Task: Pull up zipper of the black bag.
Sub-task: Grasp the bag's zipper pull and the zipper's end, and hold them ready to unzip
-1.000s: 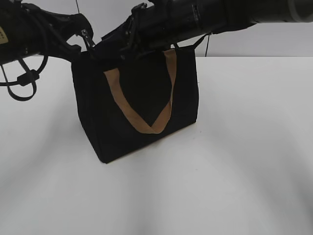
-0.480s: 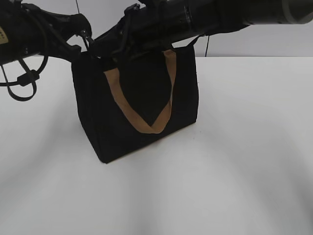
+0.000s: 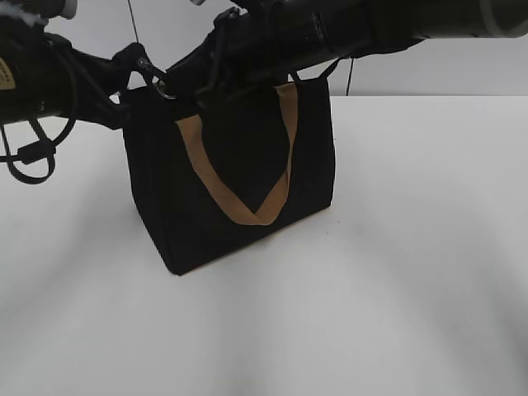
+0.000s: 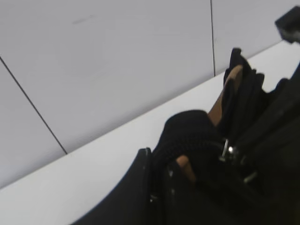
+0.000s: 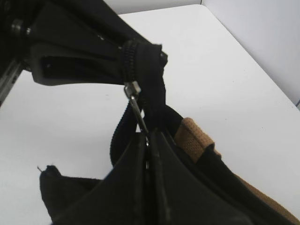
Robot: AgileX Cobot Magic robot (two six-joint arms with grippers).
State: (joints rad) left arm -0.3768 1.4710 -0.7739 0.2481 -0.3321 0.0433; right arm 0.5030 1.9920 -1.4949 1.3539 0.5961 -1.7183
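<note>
The black bag [image 3: 239,190] stands upright on the white table, a tan handle [image 3: 272,194] hanging down its front. My left gripper [image 3: 132,70] is shut on the bag's fabric at its top left end, and it also shows in the left wrist view [image 4: 157,164]. My right gripper [image 3: 177,78] reaches across from the right along the bag's top. In the right wrist view my right gripper [image 5: 148,140] is shut on the silvery zipper pull [image 5: 136,105], which stretches up to the slider at the bag's left end. The pull's ring [image 3: 162,87] shows between the grippers.
The white table [image 3: 396,272] stretches round the bag on all sides. A pale panelled wall [image 4: 117,61] rises behind the table's far edge. Black cables [image 3: 29,153] hang under my left arm at the far left.
My left arm has shifted a little and tilted, with the bag's left end still in it. My right gripper has stayed at the bag's left end, and the pull's ring now shows.
</note>
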